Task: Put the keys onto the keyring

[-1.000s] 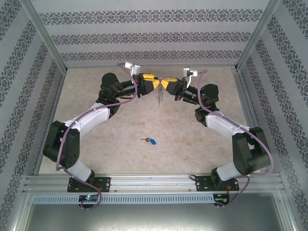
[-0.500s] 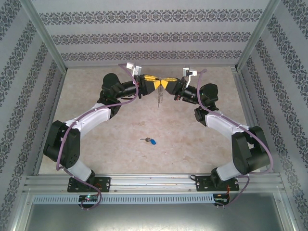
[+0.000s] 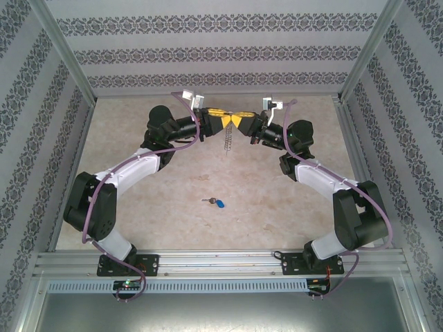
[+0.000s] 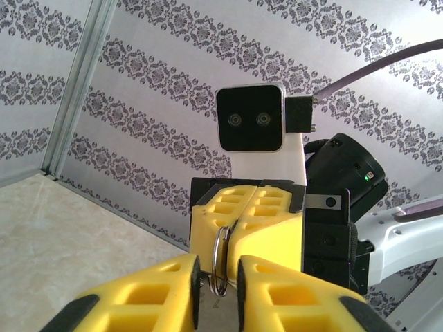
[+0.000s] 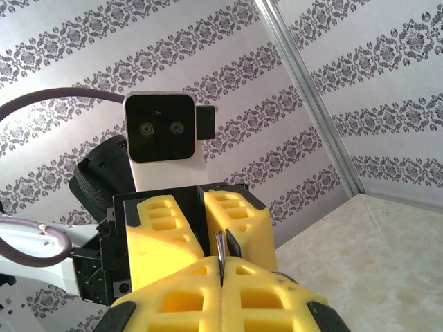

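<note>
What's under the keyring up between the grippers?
Its thin chain hangs down from the keyring over bare table. The keys lie nearer the bases, not beneath it. Yellow fingers cover where chain meets loop; whether its end touches the table is unclear.

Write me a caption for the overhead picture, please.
The left gripper and right gripper meet at the keyring, its chain dangling, while the keys lie apart on the table.

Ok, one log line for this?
right claw: shut on grey metal keyring | left claw: open astride it | blue-tagged silver key: on table
</note>
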